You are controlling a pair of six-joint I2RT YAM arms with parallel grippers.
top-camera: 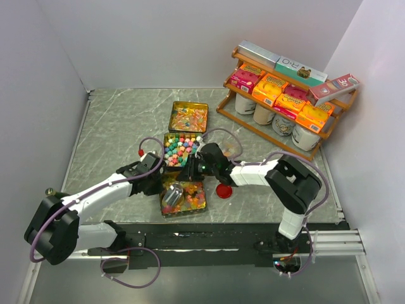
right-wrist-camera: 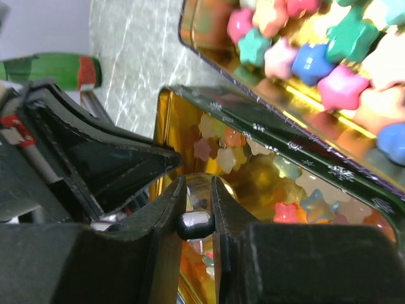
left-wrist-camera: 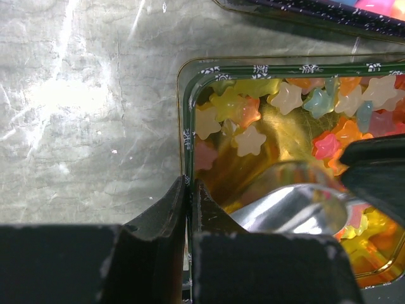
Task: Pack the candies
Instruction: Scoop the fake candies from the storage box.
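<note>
candies [left-wrist-camera: 250, 140] in near tin [left-wrist-camera: 187, 126] | left tool [left-wrist-camera: 190, 188] low, pinching its wall | right tool [right-wrist-camera: 197, 193] pinching scoop [left-wrist-camera: 291, 202] handle

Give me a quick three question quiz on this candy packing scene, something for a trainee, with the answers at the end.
1. True or false: the left gripper is pinching the wall of the near tin.
2. What does the right gripper hold? A) the red lid B) the metal scoop, by its handle C) a cardboard box
3. Fill in: counting the near one, ___ open tins holding candies lie on the table.

Key: 1 true; 2 B; 3 three.
</note>
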